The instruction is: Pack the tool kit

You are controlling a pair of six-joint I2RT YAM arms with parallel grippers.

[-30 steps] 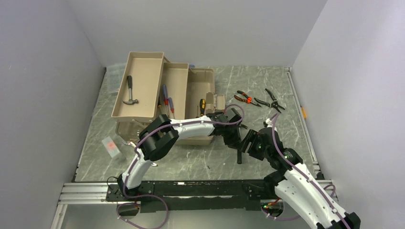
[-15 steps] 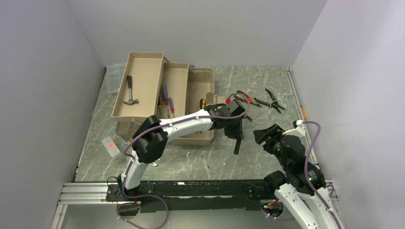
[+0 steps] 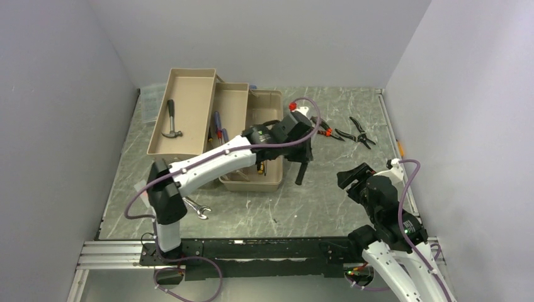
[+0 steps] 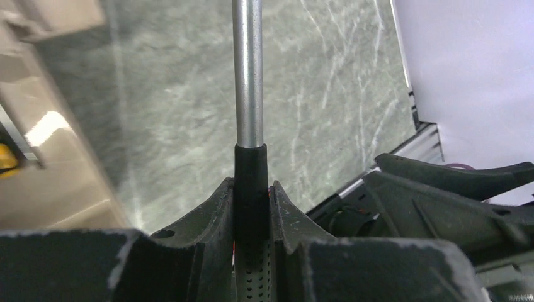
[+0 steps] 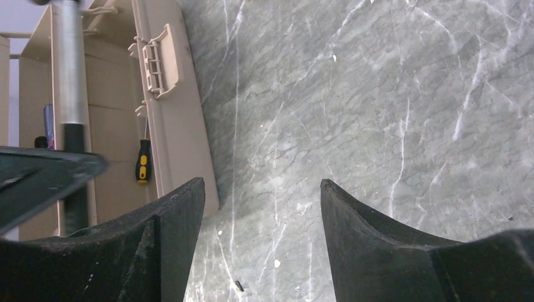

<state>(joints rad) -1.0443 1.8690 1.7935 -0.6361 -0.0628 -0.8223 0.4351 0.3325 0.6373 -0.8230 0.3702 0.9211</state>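
Note:
The tan toolbox (image 3: pixel 267 104) stands open at the back left with its trays folded out. One hammer (image 3: pixel 170 119) lies in the far-left tray and screwdrivers (image 3: pixel 218 133) lie in the middle tray. A yellow-black screwdriver (image 5: pixel 143 160) lies in the base. My left gripper (image 4: pixel 252 185) is shut on the black grip of a steel-shafted hammer (image 4: pixel 248 75), held above the box's right edge; its handle (image 3: pixel 301 173) hangs down and its head is hidden. My right gripper (image 5: pixel 261 189) is open over bare table at the right, holding nothing.
Two pairs of pliers (image 3: pixel 324 130) (image 3: pixel 360 132) lie on the table right of the box. A steel wrench (image 3: pixel 196 209) lies near the front left. A clear organiser box (image 3: pixel 150 100) sits against the left wall. The box's latch (image 5: pixel 157 60) faces the right arm.
My left arm has swung the hammer away from the front of the table, back toward the toolbox's right side. My right arm has pulled back to the right, away from the hammer.

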